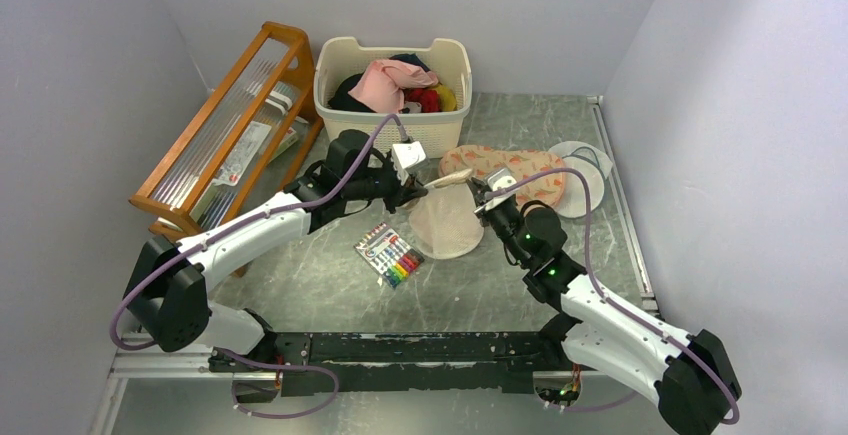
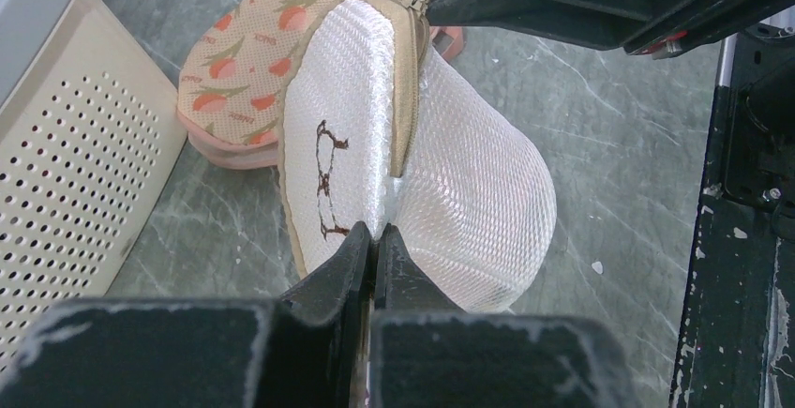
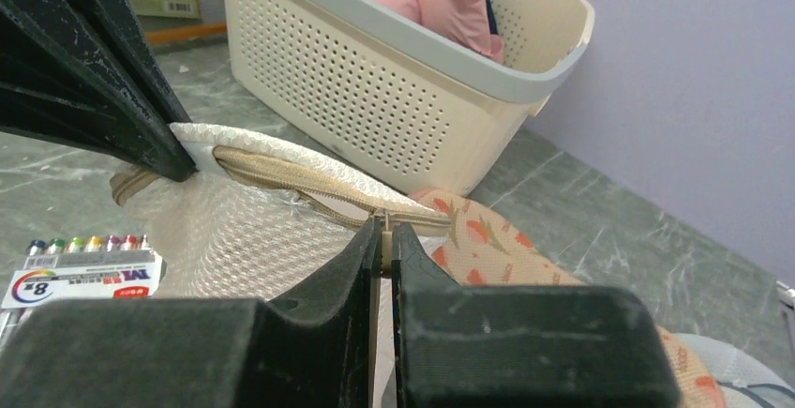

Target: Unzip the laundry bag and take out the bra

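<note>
The laundry bag [image 1: 447, 220] sits tilted at centre frame, held between both arms. The left gripper [image 2: 373, 235] is clamped on its mesh rim, and the right gripper [image 3: 386, 226] pinches the zip pull [image 3: 385, 241]. From there the zip [image 3: 281, 175] runs left along the rim towards the left gripper.

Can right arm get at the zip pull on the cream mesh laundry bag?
Probably yes: the right gripper looks pinched on the small zip pull, nothing between. The left gripper holds the round cream mesh laundry bag up by its rim.
</note>
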`<move>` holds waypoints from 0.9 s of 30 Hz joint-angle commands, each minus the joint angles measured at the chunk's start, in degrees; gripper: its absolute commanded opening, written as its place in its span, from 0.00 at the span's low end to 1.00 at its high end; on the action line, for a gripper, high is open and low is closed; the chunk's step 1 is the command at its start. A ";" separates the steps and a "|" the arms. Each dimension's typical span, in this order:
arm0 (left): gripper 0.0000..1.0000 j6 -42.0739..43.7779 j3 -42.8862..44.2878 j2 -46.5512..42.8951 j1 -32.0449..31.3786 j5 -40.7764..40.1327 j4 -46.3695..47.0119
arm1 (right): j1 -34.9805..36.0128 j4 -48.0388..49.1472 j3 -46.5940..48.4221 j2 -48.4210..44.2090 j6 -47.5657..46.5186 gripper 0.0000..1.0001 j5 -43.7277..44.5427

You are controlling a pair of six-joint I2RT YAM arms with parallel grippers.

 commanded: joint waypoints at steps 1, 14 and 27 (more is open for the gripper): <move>0.07 1.00 -0.23 -1.66 0.45 1.09 -0.54 | -1.08 -1.94 -0.27 -1.25 2.80 0.00 0.15; 0.61 -0.49 -1.34 -2.74 0.45 7.09 1.11 | -1.45 -9.08 4.16 -1.65 12.35 0.00 -10.91; 0.49 -8.66 2.78 4.39 0.37 14.20 2.12 | -1.30 -17.39 10.06 -0.17 19.00 0.00 -20.56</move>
